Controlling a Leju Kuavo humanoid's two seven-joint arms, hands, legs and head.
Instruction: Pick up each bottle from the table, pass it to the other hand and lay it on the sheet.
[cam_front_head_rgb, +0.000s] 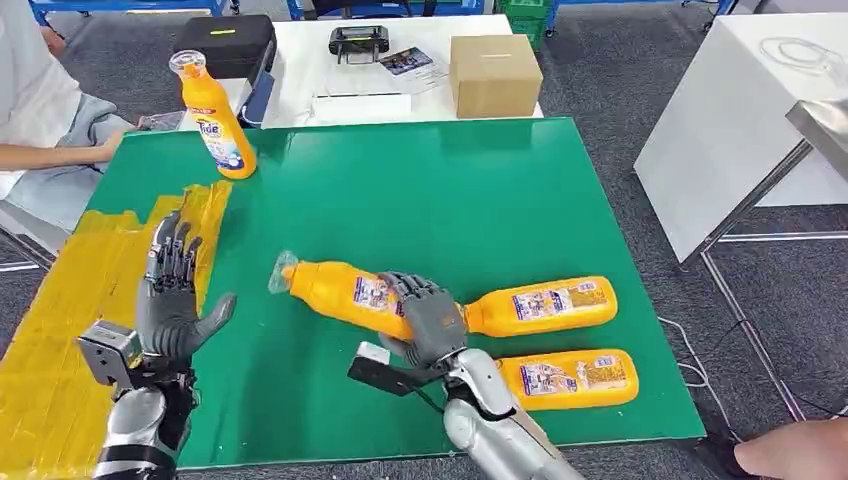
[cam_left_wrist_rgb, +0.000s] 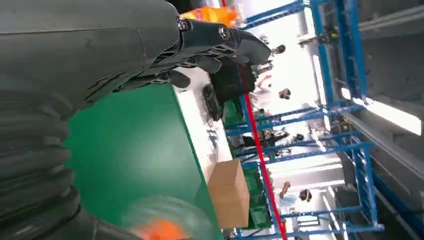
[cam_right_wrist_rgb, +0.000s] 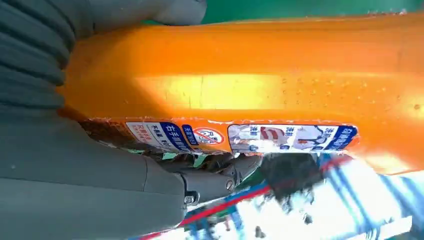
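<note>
R hand (cam_front_head_rgb: 432, 318) grips orange bottle (cam_front_head_rgb: 345, 292); L hand (cam_front_head_rgb: 172, 290) empty, fingers apart

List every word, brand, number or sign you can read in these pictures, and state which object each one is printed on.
"Tide": on the label of the upright bottle at the far left of the green table.
Label on the bottle that the right hand grips: blue and white print with a red prohibition sign, characters too blurred to read.
Labels on the two lying bottles: too small to read.
Leaflet on the white table: too small to read.
</note>
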